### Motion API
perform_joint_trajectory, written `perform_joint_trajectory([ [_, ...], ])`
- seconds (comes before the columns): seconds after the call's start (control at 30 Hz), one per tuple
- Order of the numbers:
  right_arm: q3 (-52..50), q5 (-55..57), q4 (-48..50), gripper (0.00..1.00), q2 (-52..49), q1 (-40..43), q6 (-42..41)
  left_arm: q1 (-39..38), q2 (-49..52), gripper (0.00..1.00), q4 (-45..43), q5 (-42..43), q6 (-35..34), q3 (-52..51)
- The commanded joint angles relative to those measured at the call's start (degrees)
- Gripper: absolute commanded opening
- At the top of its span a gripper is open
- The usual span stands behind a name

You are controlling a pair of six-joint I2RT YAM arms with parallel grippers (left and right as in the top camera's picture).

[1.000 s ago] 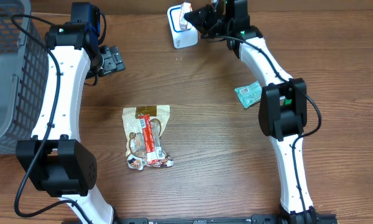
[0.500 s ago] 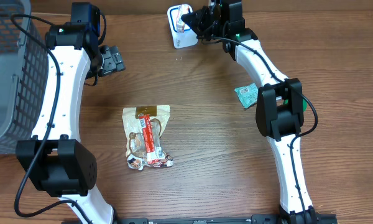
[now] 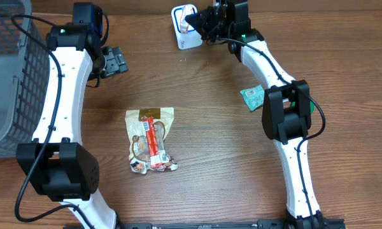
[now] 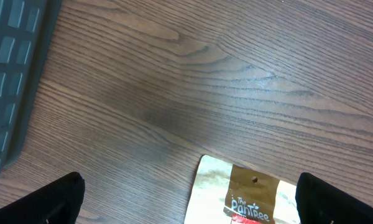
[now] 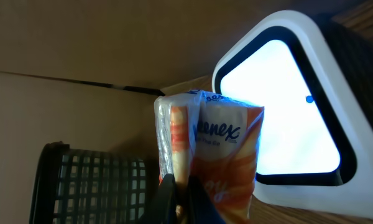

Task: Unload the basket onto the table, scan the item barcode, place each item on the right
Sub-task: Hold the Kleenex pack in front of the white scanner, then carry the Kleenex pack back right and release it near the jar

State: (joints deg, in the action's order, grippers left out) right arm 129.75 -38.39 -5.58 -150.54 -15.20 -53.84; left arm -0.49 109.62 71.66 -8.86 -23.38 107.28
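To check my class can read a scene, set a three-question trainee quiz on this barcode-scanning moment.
1. True or false: the right end effector is shut on the orange-and-white Kleenex tissue pack.
2. The left end effector holds: A) a snack bag B) a green packet C) nothing.
3. Fill in: the tissue pack is held near the white plastic scanner's lit ____.
Key: 1 true; 2 C; 3 window.

You've got a matt wood-grain bench, crinkly glossy film on the tissue pack, smooth white plastic scanner, grey plastic mesh basket, shiny film snack bag.
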Motion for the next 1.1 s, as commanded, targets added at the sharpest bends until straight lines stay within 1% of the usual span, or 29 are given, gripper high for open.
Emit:
perform_joint_trajectory([
  [0.0,0.72,-4.00,2.78,0.04,-0.02,0.09,0.22,0.11,-0.24,1.00,0.09,-0.72,0.70,0.59],
  [0.1,0.79,-8.04,7.41,0.04,0.02,0.70,-0.94,0.11,-0.24,0.99,0.09,-0.72,0.70,0.59],
  [0.23,0.90,-11.13,9.77,0.04,0.81,1.49,-4.02,0.11,-0.24,1.00,0.07,-0.72,0.70,0.59],
  [0.37,0.87,-12.26,7.37,0.04,3.82,2.10,-4.09,0.09,-0.24,1.00,0.09,-0.72,0.70,0.59],
  [0.47,0.87,-11.32,1.70,0.04,8.87,2.19,-0.59,0.11,-0.24,1.00,0.09,-0.72,0.70,0.59],
  [0.53,0.87,-10.95,-4.46,0.04,13.18,2.21,2.93,0.11,-0.24,1.00,0.09,-0.72,0.70,0.59],
  [0.63,0.87,-10.99,-16.70,0.04,20.44,2.21,9.88,0.11,-0.24,1.00,0.09,-0.72,0.70,0.59],
  [0.73,0.87,-11.15,-34.16,0.04,28.48,2.60,20.92,0.11,-0.24,1.00,0.09,-0.72,0.70,0.59],
  [0.8,0.87,-11.19,-44.70,0.04,32.57,3.06,26.75,0.11,-0.24,0.99,0.09,-0.72,0.70,0.59],
  [0.9,0.87,-10.27,-60.85,0.04,38.07,4.20,38.29,0.11,-0.24,1.00,0.09,-0.72,0.70,0.59],
  [0.97,0.87,-6.58,-69.48,0.04,40.54,4.92,42.86,0.11,-0.24,1.00,0.09,-0.72,0.70,0.59],
  [1.07,0.87,3.37,-82.07,0.04,42.56,5.66,47.76,0.11,-0.24,1.00,0.09,-0.72,0.70,0.59],
])
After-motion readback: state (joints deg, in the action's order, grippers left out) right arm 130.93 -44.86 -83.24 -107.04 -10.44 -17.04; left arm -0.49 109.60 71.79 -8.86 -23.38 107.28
